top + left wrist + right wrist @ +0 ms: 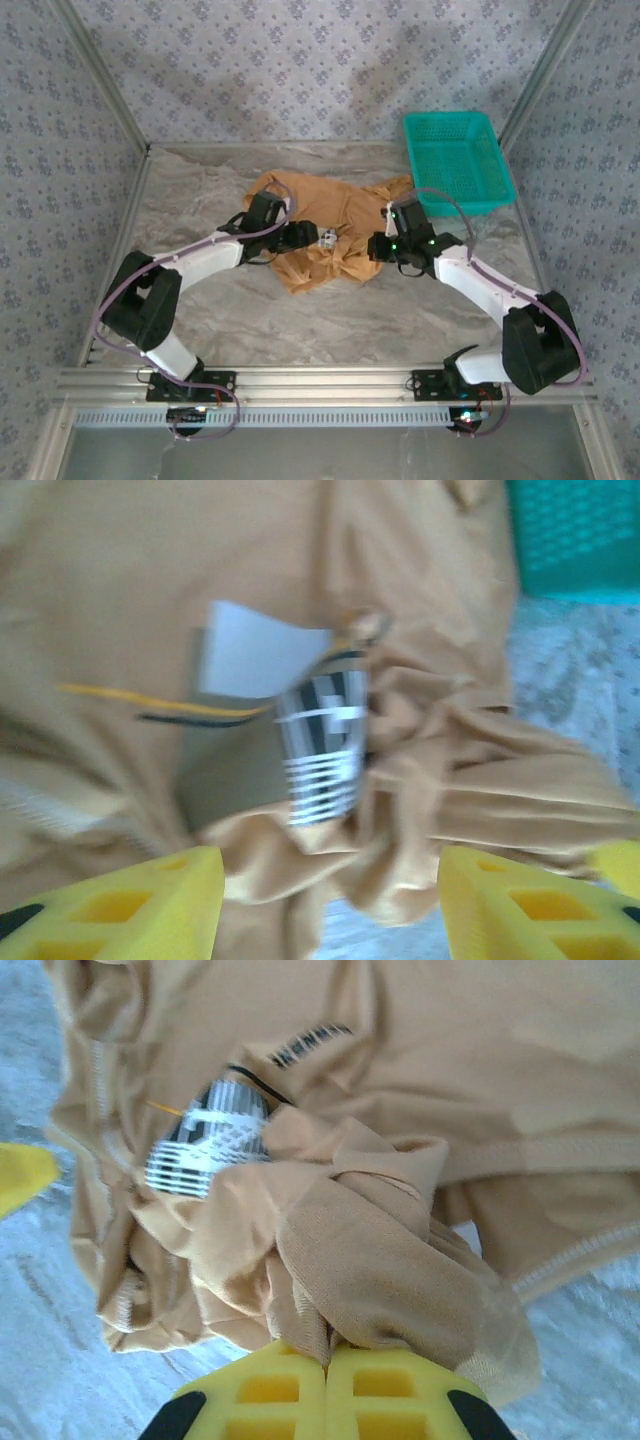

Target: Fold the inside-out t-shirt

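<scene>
The inside-out t-shirt (335,225) lay crumpled on the bench (300,320), just beside a teal basket (455,160). The left gripper (330,880) hung released before its white label (320,750), the print too blurred to read. The right gripper (327,1380) was clenched on a bunched fold.

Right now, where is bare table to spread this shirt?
Free: the table between t-shirt and arm bases, and its back-left corner. Crowded: mid-table, where left gripper and right gripper meet at the t-shirt, and back right, by the basket.
</scene>
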{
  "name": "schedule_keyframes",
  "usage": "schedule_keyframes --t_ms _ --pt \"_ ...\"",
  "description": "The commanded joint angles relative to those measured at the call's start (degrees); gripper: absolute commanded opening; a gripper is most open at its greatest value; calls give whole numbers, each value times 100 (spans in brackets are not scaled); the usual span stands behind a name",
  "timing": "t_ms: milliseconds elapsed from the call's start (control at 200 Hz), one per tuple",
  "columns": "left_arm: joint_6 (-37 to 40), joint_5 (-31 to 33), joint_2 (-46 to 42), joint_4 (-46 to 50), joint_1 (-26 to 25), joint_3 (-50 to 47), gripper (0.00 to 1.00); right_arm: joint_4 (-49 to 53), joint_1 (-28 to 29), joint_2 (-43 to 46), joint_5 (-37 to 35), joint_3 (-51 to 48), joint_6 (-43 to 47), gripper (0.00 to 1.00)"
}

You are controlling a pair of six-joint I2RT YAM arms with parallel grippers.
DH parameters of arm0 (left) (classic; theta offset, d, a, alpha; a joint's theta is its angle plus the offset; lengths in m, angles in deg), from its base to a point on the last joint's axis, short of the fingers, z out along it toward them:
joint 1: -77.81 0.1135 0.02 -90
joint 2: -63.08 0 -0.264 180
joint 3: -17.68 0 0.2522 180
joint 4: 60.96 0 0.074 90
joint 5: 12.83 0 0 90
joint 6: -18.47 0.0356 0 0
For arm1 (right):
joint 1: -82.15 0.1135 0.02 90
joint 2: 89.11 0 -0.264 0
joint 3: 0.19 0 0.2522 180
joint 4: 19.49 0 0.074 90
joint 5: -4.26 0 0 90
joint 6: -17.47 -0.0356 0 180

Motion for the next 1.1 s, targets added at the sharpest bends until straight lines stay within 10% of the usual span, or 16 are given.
schedule_keyframes --t_ms 0,345,505,1094 --pt "14 -113 260 -175 339 -193 57 137 4 60 505 830 468 0" --pt "501 -758 2112 631 766 2434 56 479 -156 -761 1985 2467 1018 0" --pt "714 -754 3579 1888 1171 3806 36 758 -156 -686 2226 2650 1024 0" --pt "664 -223 3443 2242 3372 3149 12 2040 -157 749 1353 -75 377 0"
